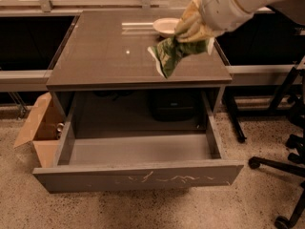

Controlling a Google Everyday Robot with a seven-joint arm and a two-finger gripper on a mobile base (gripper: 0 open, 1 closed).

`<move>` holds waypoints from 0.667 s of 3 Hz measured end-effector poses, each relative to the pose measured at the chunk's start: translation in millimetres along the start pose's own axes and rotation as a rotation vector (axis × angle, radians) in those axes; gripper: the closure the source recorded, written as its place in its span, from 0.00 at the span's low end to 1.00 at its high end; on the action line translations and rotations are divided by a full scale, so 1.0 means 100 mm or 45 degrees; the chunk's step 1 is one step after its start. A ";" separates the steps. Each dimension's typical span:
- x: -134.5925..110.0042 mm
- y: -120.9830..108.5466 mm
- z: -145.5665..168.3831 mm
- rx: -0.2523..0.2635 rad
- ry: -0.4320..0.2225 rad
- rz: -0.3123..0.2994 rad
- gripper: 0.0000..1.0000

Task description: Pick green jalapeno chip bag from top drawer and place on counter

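My gripper [189,31] is shut on the green jalapeno chip bag [172,54] and holds it in the air above the right part of the counter [109,56]. The bag hangs down and to the left from the fingers, crumpled, with a white edge showing. The arm comes in from the upper right. The top drawer [138,175] is pulled fully open below the counter, and its grey inside holds a black object at the back right. Its scratched front panel faces me.
A white bowl [165,26] stands at the back of the counter, just left of my gripper. A brown cardboard box [35,130] sits on the floor left of the drawer. Black chair legs with wheels [281,166] are at the right.
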State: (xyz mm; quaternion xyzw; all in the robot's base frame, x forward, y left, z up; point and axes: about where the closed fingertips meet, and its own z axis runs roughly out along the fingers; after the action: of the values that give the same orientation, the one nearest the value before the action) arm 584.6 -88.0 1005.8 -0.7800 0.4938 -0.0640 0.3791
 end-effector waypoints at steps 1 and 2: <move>0.12 -0.44 0.06 0.070 -0.041 -0.048 1.00; 0.48 -0.81 0.40 0.095 -0.085 -0.008 1.00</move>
State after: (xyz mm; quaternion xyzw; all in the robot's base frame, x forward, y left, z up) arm 686.4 -88.5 1017.6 -0.7685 0.4757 -0.0575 0.4240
